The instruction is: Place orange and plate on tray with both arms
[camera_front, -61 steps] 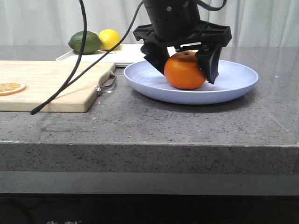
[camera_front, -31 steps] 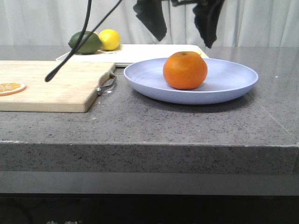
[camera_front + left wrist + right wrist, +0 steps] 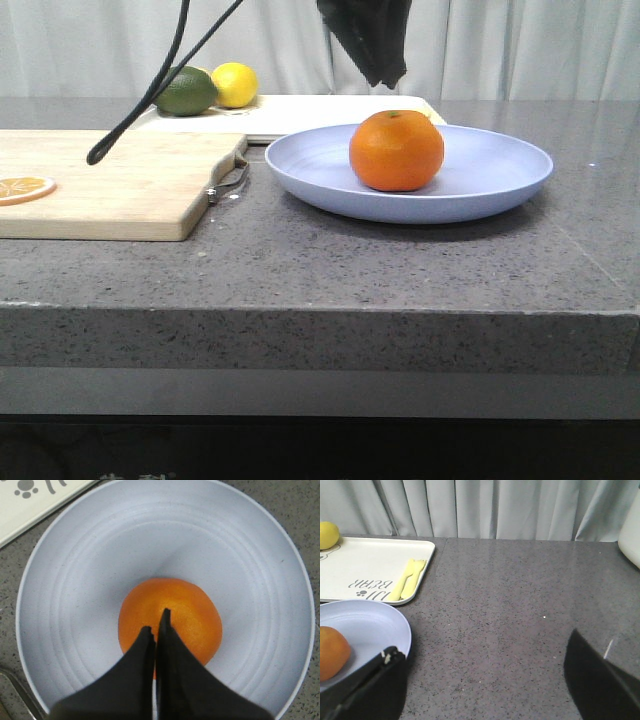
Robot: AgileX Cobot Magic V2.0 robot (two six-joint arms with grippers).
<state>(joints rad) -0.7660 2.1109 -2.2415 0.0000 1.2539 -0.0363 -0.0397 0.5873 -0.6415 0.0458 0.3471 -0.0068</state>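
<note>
Currently the orange is seated in the plate, which is set on the counter just in front of the tray. The left gripper is held above it, fingers pressed together, nothing grasped. The right gripper is spread wide, empty. If the plate is tilted when lifted, the orange could be rolled off. A lemon and a green fruit are kept on the tray.

Printed in grey on the cream tray, seen upside down in the right wrist view: "BEAR", with a second shorter word beside it too unclear to read, plus a small paw-print mark on the same tray; nothing else legible
</note>
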